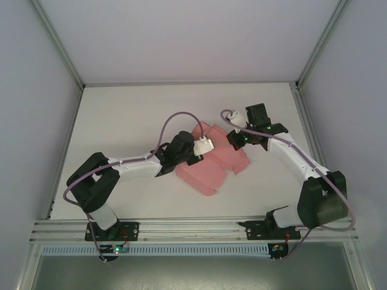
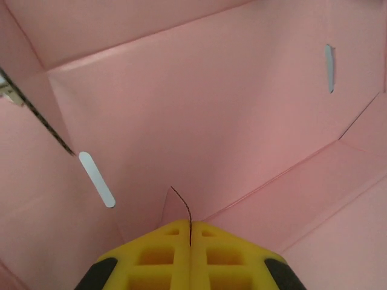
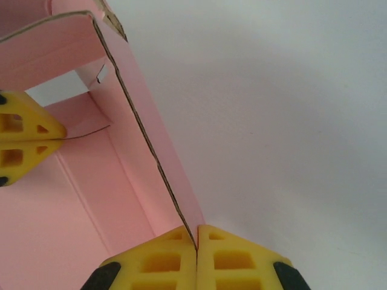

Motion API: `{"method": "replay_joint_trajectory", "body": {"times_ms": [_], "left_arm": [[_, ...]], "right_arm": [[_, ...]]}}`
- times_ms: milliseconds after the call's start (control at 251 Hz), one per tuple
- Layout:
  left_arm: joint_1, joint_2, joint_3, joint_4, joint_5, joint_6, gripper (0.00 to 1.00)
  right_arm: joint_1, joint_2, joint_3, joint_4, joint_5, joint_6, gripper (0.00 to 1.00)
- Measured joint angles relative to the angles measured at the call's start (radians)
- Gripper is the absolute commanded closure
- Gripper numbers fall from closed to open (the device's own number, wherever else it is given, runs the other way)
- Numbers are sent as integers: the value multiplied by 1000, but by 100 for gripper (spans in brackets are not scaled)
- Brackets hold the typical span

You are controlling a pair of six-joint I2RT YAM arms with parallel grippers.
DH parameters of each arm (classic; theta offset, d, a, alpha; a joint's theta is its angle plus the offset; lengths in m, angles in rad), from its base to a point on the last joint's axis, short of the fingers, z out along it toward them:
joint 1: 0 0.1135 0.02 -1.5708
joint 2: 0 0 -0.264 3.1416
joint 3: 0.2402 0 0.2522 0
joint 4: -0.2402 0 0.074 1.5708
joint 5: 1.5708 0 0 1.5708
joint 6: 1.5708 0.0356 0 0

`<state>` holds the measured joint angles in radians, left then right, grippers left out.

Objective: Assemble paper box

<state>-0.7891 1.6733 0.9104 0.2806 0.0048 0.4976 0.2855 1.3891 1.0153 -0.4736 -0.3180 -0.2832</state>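
The paper box (image 1: 208,166) lies half-folded near the middle of the white counter (image 1: 121,115), its pink panels partly raised. The left hand (image 1: 192,158) meets the box at its left side and the right hand (image 1: 232,142) at its far right corner. Both touch the card.

In the left wrist view the left hand (image 2: 190,238) sits among the folded panels. Its yellow fingers (image 2: 163,254) are pressed together on a thin upright edge of card. Two narrow slots (image 2: 97,179) show in the box walls, one to each side of that edge.

In the right wrist view the right hand (image 3: 196,244) is pinched on the edge of a box side wall, with bare counter to the wall's right. Left of that wall, the left hand's fingers clamp a small curved tab (image 3: 84,124) of the box.
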Motion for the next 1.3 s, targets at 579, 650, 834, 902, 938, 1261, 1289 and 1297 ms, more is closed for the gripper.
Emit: {"method": "replay_joint_trajectory", "body": {"times_ms": [579, 650, 834, 902, 938, 1261, 1289, 1297], "left_arm": [[118, -61, -129, 137, 16, -332, 0], [154, -115, -153, 124, 68, -370, 0], [169, -300, -183, 95, 153, -436, 0], [170, -354, -183, 89, 132, -475, 0], [172, -371, -181, 81, 110, -497, 0], [459, -256, -155, 69, 165, -819, 0], [479, -239, -163, 92, 185, -835, 0], [483, -234, -164, 96, 189, -839, 0]], "right_arm": [[78, -150, -130, 230, 212, -276, 100], [93, -133, -130, 249, 256, -313, 100], [157, -103, -130, 284, 373, -414, 100], [175, -102, -130, 296, 409, -446, 100], [188, -102, -130, 305, 435, -465, 100], [338, -69, -230, 491, 660, -698, 100], [344, -55, -243, 516, 679, -715, 100], [346, -50, -247, 524, 684, -720, 100]]}}
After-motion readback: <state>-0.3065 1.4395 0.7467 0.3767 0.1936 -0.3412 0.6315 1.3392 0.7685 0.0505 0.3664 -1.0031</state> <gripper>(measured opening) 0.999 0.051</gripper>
